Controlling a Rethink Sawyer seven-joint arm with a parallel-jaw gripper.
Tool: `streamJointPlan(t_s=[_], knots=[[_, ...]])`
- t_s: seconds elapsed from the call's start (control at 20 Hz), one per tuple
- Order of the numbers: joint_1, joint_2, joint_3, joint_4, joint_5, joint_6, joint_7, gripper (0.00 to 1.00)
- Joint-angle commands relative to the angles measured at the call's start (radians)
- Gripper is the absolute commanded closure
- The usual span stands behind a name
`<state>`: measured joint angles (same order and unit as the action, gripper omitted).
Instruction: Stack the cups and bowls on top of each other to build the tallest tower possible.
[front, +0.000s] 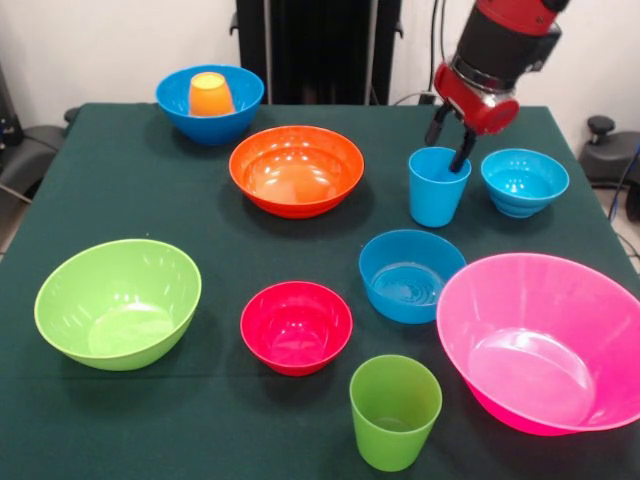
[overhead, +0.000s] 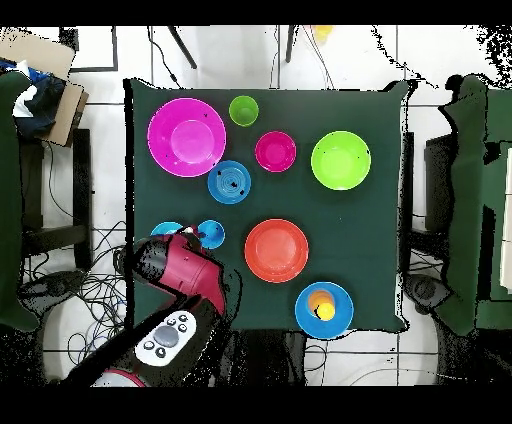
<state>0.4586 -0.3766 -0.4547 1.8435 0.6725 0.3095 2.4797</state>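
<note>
The end effector (front: 449, 140) straddles the rim of the upright light blue cup (front: 437, 187), one finger inside and one outside, not visibly clamped. Nearest on the table (front: 120, 190) stand the green cup (front: 394, 411), pink bowl (front: 541, 341), lime bowl (front: 118, 303) and red bowl (front: 296, 326). Farther back sit the medium blue bowl (front: 410, 275), orange bowl (front: 296, 169), turquoise bowl (front: 524, 182), and the large blue bowl (front: 210, 104) holding the inverted orange cup (front: 210, 95).

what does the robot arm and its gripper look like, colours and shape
The arm is bulky and rounded, glossy red with black sections. Its gripper has a red wrist housing and two thin black fingers. From overhead, a grey panel with round buttons sits on the arm.
</note>
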Motion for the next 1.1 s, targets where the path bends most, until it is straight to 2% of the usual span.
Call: streamJointPlan(t_s=[0.05, 0.45, 1.1], knots=[[0.011, 0.095, 0.042, -0.111, 0.047, 0.054, 0.260, 0.00], [-0.001, 0.075, 0.056, -0.090, 0.018, 0.039, 0.264, 0.00], [-0.045, 0.049, 0.088, -0.039, -0.011, -0.026, 0.209, 0.00]])
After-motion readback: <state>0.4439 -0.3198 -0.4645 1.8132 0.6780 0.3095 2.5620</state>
